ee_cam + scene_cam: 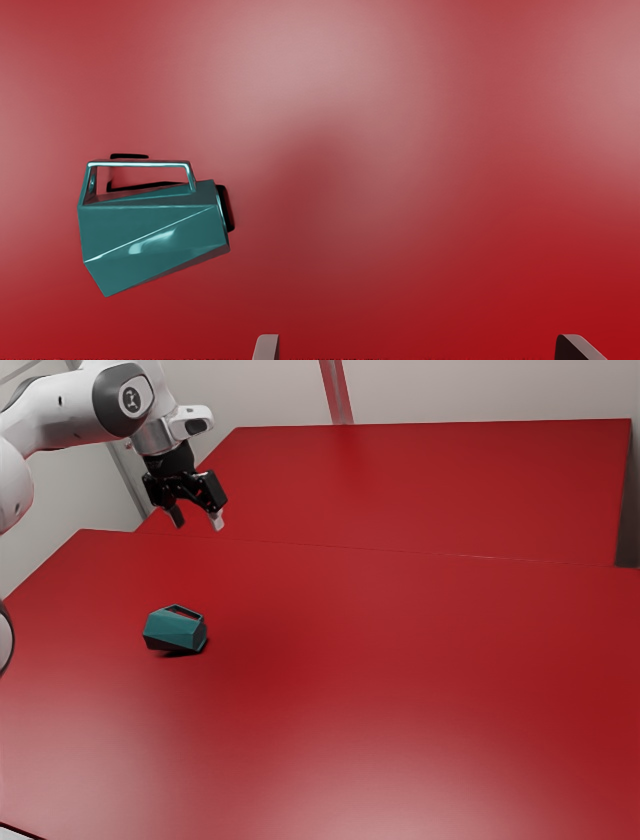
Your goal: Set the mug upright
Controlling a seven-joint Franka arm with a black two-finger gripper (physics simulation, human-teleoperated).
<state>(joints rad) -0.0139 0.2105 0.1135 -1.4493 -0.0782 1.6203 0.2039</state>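
Mug (155, 230), one. Colour: teal, with a glossy finish; pale highlights on the flank and along the handle. Body: angular, faceted, its flat panels meeting in crisp slanting edges; one end broader, the other narrower. Handle (140, 164): a slim, squared loop, joined to the body along one side, the red surface visible through its opening. Pose: tipped over, lying on its side, not upright. Handle raised on the upper part of the body in the exterior view. Mouth: which end it occupies cannot be told. Location: on the red table (400, 680), toward the exterior view's left, dark shadow just beside it.
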